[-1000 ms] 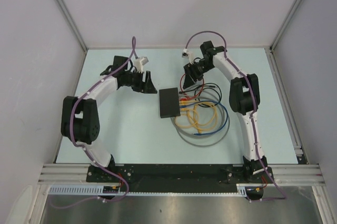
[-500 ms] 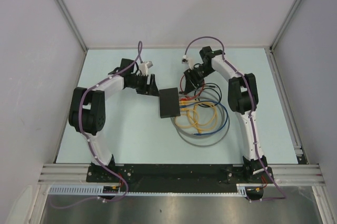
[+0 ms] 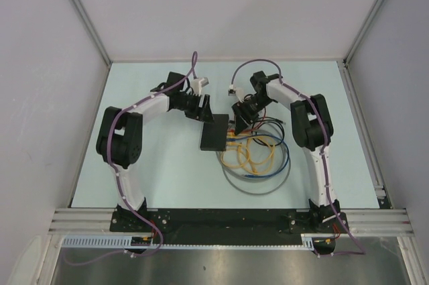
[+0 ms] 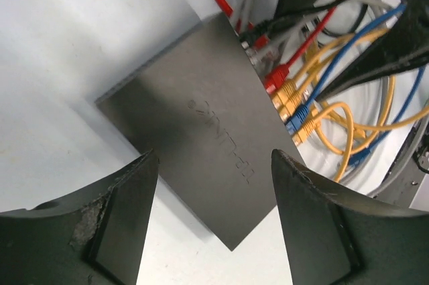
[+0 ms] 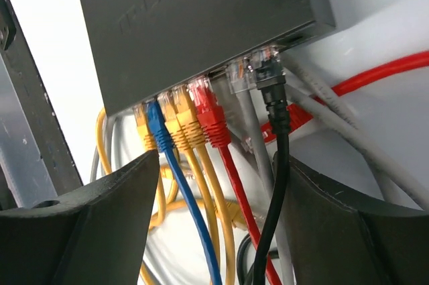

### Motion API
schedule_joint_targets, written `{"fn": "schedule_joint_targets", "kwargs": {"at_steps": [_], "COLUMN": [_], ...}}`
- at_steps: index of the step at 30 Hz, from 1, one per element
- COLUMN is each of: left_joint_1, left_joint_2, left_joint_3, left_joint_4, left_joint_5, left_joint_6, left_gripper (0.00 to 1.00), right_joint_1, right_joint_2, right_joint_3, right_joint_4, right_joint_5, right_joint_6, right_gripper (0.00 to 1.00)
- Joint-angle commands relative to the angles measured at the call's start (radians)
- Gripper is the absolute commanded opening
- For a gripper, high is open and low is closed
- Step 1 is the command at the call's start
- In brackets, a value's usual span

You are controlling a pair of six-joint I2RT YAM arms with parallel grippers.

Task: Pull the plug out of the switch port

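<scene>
So, quick update: over the last second our left arm swung in from out on the table (image 3: 154,178). The left gripper (image 3: 203,106) now sits right at the far corner of the switch (image 3: 214,133), which lies mid-table with its port edge facing the right arm. The right gripper (image 3: 242,113) has dipped closer to that edge too. The switch looks turned a bit, and the cable loops (image 3: 258,161) lie differently. We read that as the left bracing and the right lining up on a plug; nothing's unplugged yet.

From overhead we can't judge either gripper's opening. Our left wrist camera can: fingers set wide, the switch's top showing between them, and we can't tell if they touch it. The right wrist camera shows the socket row up close, with the yellow plugs (image 5: 177,121), blue plug (image 5: 155,124), red plug (image 5: 208,112) and black plug (image 5: 270,76) all seated. That gripper is spread wide too, straddling the cables and gripping nothing. We can't say which plug is the target.
</scene>
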Motion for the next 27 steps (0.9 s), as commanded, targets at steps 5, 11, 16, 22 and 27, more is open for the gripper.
{"fn": "schedule_joint_targets", "kwargs": {"at_steps": [5, 11, 16, 22, 27], "left_joint_1": [0.0, 0.0, 0.0, 0.0, -0.001], "left_joint_2": [-0.027, -0.103, -0.101, -0.084, -0.097], "left_joint_3": [0.098, 0.095, 0.052, 0.035, -0.021], "left_joint_4": [-0.026, -0.069, -0.066, -0.079, -0.082], "left_joint_5": [-0.003, 0.005, 0.008, 0.039, 0.056], "left_joint_6": [0.089, 0.109, 0.061, 0.079, 0.107], "left_gripper": [0.75, 0.75, 0.72, 0.6, 0.59], "right_joint_1": [0.024, -0.041, -0.052, -0.038, -0.036], "right_joint_2": [-0.145, -0.089, -0.036, 0.069, 0.109], "right_joint_3": [-0.097, 0.072, 0.173, 0.265, 0.279], "right_joint_4": [0.077, 0.037, 0.039, 0.015, -0.024], "right_joint_5": [0.122, 0.063, -0.013, -0.053, -0.086], "right_joint_6": [0.122, 0.108, 0.113, 0.097, 0.061], "right_gripper": [0.77, 0.76, 0.73, 0.65, 0.59]}}
